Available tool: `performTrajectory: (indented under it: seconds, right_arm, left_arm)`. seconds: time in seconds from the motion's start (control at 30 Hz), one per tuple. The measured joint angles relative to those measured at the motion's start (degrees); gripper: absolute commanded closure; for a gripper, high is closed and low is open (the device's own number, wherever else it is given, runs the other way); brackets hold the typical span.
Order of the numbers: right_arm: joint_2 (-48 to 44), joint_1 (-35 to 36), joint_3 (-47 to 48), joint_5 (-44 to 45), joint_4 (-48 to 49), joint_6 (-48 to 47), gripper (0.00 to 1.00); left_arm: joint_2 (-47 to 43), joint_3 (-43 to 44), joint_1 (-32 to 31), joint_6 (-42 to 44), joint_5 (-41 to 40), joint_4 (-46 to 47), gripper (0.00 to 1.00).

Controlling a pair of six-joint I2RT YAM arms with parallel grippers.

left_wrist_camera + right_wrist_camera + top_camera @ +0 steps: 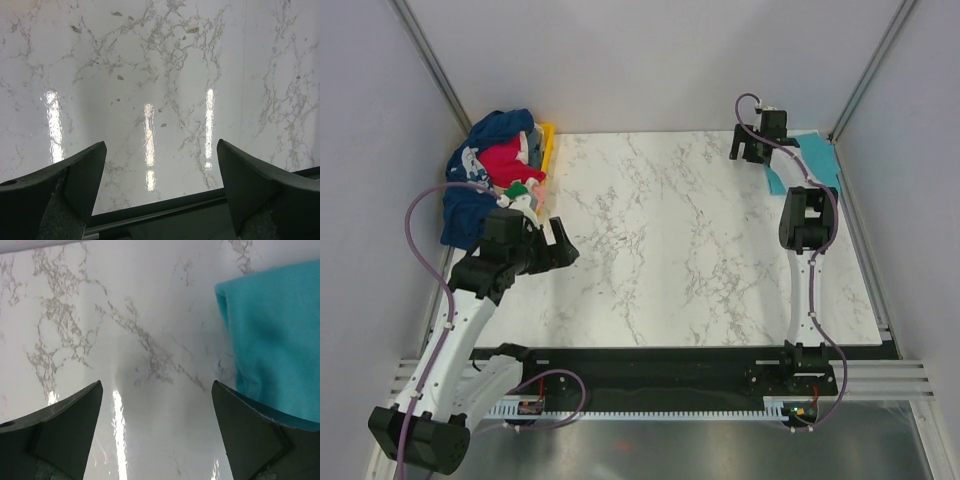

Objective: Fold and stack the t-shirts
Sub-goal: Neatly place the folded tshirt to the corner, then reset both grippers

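Note:
A folded turquoise t-shirt (pixel 817 162) lies at the table's far right corner; it also shows in the right wrist view (pixel 277 340). My right gripper (pixel 750 150) is open and empty just left of it, above bare marble (pixel 157 440). A pile of unfolded t-shirts sits at the far left: a navy one (pixel 485 180), a red one (pixel 510 162) and a pale one, partly hidden. My left gripper (pixel 560 245) is open and empty over the marble, right of the pile (pixel 160 200).
A yellow plastic tray (pixel 548 140) holds the pile at the far left edge. The marble table (pixel 670 240) is walled by grey panels on three sides. A black rail runs along the near edge (pixel 670 360).

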Motion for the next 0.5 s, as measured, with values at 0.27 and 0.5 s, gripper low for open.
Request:
performTrajectory:
  seconds: [0.27,0.5]
  right_arm:
    - [-14.4,1.9,-14.3,-4.0,2.9,3.5,0.02]
    - [-38.7,15.0,-40.7,-6.6,13.2,8.6,0.02]
  left_arm:
    - [0.0,0.0,0.4,0.0,0.2,0.1,0.01]
    - [-0.2,-0.1,0.6,0.0,0.2,0.3,0.01]
